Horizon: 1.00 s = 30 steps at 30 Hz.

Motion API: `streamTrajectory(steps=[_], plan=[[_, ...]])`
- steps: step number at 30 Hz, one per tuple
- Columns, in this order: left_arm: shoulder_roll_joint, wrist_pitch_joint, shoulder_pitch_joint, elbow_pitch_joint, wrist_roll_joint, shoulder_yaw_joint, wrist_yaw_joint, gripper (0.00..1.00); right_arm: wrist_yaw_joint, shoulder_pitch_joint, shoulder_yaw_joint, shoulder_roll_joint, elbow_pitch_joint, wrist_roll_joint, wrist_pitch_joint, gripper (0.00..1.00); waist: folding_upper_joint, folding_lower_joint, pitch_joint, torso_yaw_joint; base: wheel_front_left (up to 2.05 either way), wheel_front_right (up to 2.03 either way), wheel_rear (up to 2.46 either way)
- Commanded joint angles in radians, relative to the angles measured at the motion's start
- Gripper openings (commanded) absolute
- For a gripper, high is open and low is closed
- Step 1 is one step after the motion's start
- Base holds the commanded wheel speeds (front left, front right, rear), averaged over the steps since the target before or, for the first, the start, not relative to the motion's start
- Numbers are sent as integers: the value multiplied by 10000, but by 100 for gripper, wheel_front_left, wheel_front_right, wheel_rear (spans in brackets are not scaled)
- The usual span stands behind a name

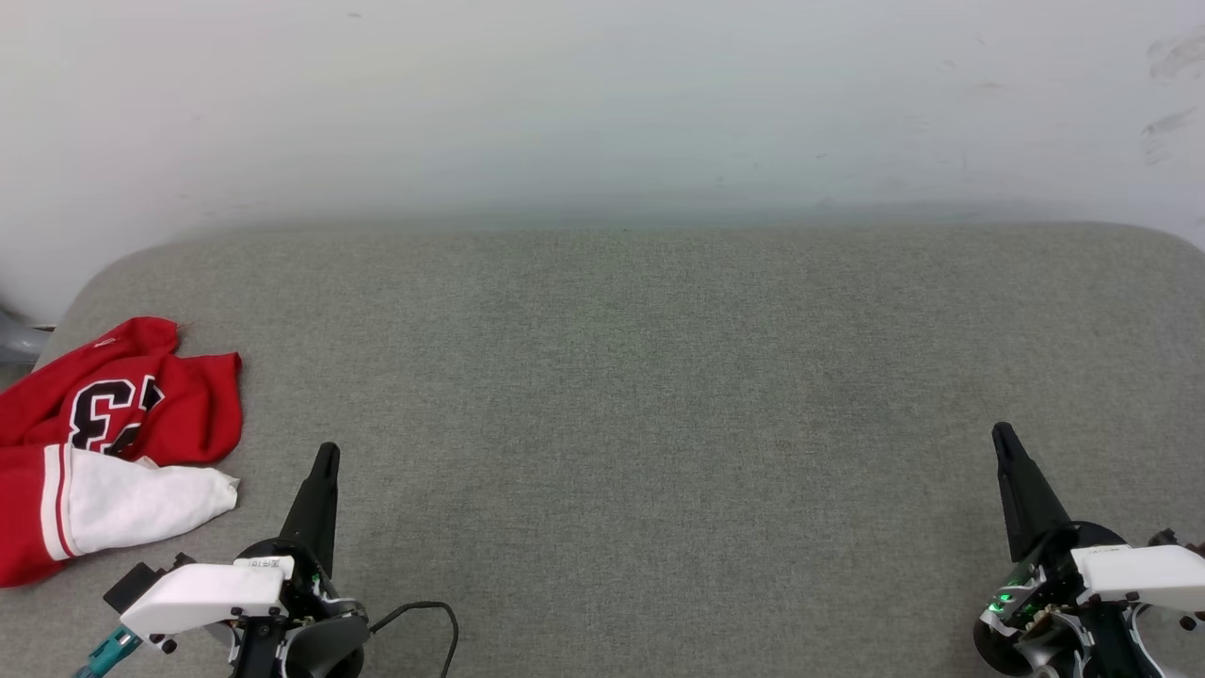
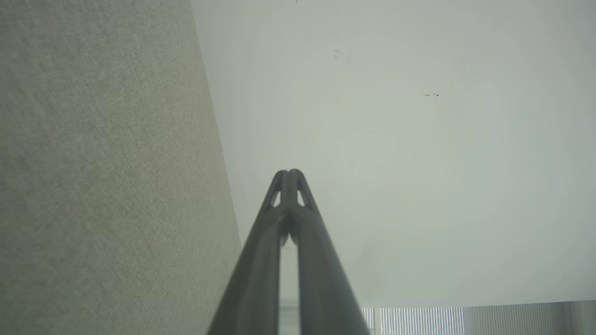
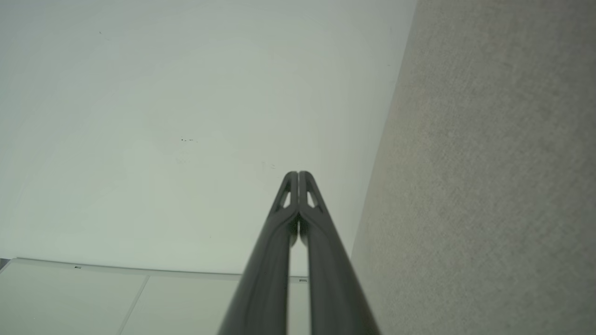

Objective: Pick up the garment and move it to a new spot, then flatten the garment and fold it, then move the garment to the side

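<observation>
The garment [image 1: 104,443], a red jersey T-shirt with a white sleeve and black white-outlined number, lies crumpled at the left edge of the grey fabric surface [image 1: 621,395], partly cut off by the picture's edge. My left gripper [image 1: 326,454] hovers just right of it, apart from the cloth, fingers pressed together with nothing between them. In the left wrist view the left gripper [image 2: 289,173] is shut, tips touching. My right gripper [image 1: 1002,433] stands at the lower right, far from the garment. The right wrist view shows the right gripper [image 3: 298,174] shut and empty.
A pale wall [image 1: 602,104] rises behind the surface's far rounded edge. A black cable [image 1: 428,612] loops beside the left wrist. A grey object [image 1: 17,341] peeks in past the surface's left edge.
</observation>
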<state>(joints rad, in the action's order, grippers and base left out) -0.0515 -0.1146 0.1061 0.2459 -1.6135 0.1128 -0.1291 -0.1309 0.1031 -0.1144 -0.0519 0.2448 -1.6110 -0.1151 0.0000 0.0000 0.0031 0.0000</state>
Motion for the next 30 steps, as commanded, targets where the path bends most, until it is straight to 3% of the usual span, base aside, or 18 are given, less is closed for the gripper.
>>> streamTrajectory(steps=[1, 16, 17, 30], plan=[[18, -14, 56, -4, 14, 28, -30, 0, 4, 108, 4, 36, 5, -40, -6, 0, 0, 0, 0, 0, 0, 0, 0], [4, 15, -36, 73, 4, -17, 4, 0, 0, -52, 9, 2, 67, 8, 11, 0, 0, 0, 0, 0, 0, 0, 0], [12, 19, -108, 163, 4, -33, 6, 100, 0, -127, 13, 4, 160, 11, 14, 100, 0, 1, 1, 0, 0, 0, 0], [17, 629, -514, 0, 208, -223, 3, 100, 0, -376, 276, 6, 203, 682, 627, 100, 0, 0, 13, -17, 0, 0, 0]])
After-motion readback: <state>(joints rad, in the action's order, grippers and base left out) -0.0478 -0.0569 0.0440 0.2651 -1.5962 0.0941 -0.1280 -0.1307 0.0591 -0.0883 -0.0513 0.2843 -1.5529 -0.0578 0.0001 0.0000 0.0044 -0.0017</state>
